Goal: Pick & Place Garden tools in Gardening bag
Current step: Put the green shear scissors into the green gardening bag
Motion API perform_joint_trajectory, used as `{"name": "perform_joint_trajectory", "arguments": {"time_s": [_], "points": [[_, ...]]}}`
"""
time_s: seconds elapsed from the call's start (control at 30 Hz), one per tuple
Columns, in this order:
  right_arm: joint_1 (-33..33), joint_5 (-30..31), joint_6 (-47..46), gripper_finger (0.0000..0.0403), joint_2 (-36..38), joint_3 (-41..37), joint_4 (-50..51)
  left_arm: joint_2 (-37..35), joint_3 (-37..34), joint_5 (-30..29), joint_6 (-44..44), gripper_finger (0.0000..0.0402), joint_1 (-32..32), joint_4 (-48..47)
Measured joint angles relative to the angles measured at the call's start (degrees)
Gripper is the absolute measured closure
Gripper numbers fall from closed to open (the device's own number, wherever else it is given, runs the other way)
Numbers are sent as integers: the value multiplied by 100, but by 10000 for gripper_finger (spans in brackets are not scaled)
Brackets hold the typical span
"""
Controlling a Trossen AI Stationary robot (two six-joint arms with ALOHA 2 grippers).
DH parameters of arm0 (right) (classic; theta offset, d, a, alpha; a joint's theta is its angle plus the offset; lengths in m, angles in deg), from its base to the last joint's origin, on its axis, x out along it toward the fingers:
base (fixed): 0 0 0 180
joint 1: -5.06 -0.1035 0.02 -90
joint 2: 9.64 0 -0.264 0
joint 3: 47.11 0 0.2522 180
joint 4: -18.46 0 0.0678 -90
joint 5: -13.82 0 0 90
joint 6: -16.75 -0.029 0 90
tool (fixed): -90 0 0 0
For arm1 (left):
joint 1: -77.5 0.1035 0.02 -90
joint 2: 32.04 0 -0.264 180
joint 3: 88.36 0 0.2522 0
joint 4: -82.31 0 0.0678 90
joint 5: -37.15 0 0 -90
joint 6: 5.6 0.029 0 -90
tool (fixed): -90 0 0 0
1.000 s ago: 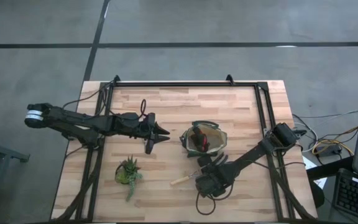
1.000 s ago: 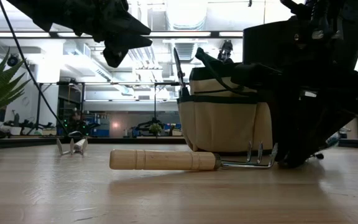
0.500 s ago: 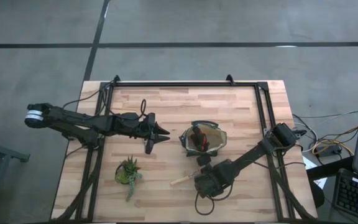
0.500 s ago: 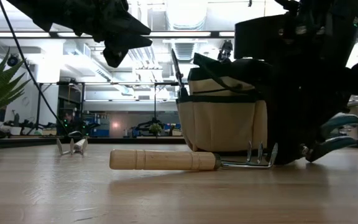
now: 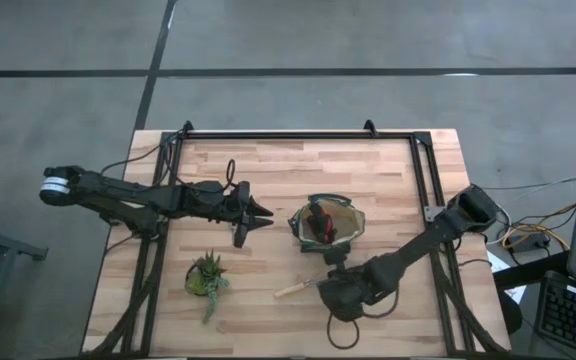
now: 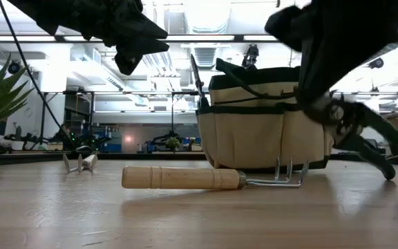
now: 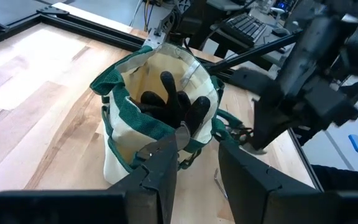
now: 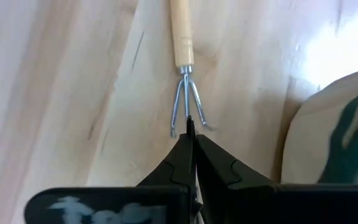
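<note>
— Where's the rake [image 5: 296,288]?

— Lower centre, flat beside the bag [image 5: 329,222]. My right gripper [image 8: 190,134] is closed, empty, at its prongs.

— Handling?

— Light, stiff. I'd grip the wooden handle. Left gripper [image 7: 197,142] waits part-open, empty.

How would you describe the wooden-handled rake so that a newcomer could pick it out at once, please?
Start from the gardening bag in the middle of the table. Just in front of it, between the bag and the potted succulent, lies the wooden-handled rake. It is the only loose tool there: a pale handle ending in thin, bent metal prongs.
</note>
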Motion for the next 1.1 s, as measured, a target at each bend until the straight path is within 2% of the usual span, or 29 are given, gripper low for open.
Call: {"name": "perform_joint_trajectory", "arguments": {"time_s": [0.17,0.33,0.5,0.67,1.1], "points": [[-24,111,-161,395,173,-17,-66,1,0,-4,89,280,-101,61],[-31,169,-222,395,187,-39,-89,115,0,2,351,280,-565,388],[-31,218,-230,395,231,-44,-172,651,0,12,720,280,-1128,1163],[-55,370,-343,395,484,-48,-198,1124,0,17,787,280,-1295,1951],[-552,1611,-1221,395,1504,-118,297,1189,0,-127,892,280,-1267,2114]]}}
